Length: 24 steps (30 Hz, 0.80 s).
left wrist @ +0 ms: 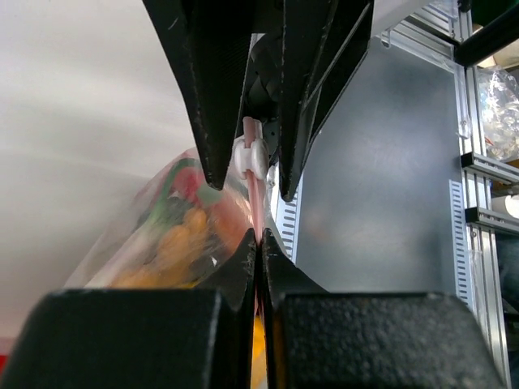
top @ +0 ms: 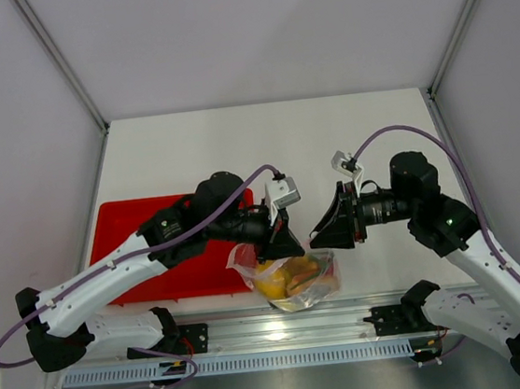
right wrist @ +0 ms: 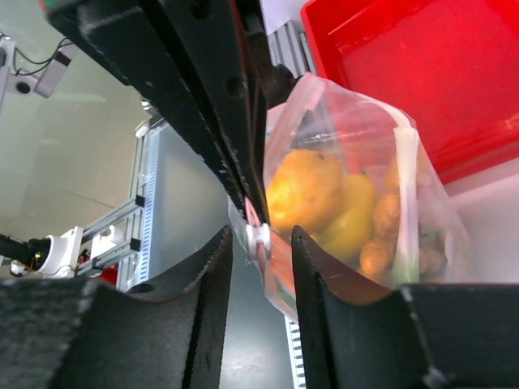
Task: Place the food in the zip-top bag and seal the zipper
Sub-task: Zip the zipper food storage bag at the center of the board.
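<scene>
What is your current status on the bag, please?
Left gripper shut on zipper. Right gripper open, straddling white slider. Food inside bag. Nothing seen in the way.

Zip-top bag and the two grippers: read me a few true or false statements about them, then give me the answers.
1. The zip-top bag has food inside it. True.
2. The left gripper is open and clear of the bag. False: it is shut on the bag's zipper.
3. The right gripper has a finger on each side of the white slider on the zipper. True.
4. The bag lies inside the red tray. False: it is outside the tray, at the table's near edge, held by the left gripper.
</scene>
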### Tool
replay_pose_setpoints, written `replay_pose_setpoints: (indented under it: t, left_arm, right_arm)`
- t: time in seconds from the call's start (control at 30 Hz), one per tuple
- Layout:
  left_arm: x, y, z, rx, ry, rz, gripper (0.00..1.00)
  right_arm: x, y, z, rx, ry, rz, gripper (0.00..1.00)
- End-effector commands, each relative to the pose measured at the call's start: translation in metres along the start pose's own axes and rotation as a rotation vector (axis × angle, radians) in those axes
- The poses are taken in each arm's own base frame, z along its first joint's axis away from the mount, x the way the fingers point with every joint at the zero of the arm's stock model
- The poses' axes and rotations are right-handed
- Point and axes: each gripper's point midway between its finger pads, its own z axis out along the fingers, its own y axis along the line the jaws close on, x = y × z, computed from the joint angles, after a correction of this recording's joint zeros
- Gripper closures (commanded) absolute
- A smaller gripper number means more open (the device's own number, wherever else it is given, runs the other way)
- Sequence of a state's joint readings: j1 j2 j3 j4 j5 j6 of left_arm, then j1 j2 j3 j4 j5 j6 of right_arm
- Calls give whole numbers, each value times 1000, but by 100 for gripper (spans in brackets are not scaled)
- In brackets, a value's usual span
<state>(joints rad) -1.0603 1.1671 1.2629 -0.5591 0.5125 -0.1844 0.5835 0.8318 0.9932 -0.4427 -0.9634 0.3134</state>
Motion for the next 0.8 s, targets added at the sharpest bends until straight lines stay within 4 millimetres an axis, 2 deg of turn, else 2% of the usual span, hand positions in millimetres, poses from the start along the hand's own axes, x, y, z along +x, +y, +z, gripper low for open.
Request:
replay_pose_setpoints:
  t: [0.0, 0.2, 0.27, 0.3, 0.33, 0.4, 0.47, 0.57, 0.7, 0.77]
  left_arm:
    - [-33, -12, -10, 30, -105, 41, 99]
    - [-29, -10, -13, 30, -113, 36, 99]
    - [-27, -10, -12, 31, -110, 35, 99]
    - [-26, -10, -11, 38, -108, 33, 99]
    - [-27, -11, -11, 41, -112, 36, 100]
    - [-28, -12, -11, 47, -111, 35, 99]
    - [-27, -11, -9, 49, -109, 34, 100]
    - [-26, -11, -9, 48, -104, 34, 99]
    - [-24, -9, -8, 46, -99, 32, 99]
    - [-23, -9, -7, 47, -95, 30, 100]
  right_arm:
    - [2, -5, -3, 26, -10, -29, 61]
    - [12, -7, -5, 3, -26, -13, 62]
    - [14, -9, -5, 6, -41, -5, 69]
    - [13, -9, -4, 4, -50, -6, 79]
    - [13, -9, -4, -1, -55, -3, 84]
    - [8, -7, -3, -10, -76, -2, 91]
    - [5, -4, -4, -19, -89, -13, 90]
    - [2, -1, -4, -25, -96, -22, 83]
    - [-1, 1, -5, -26, -104, -29, 82]
    - [-1, 2, -6, -31, -104, -32, 88]
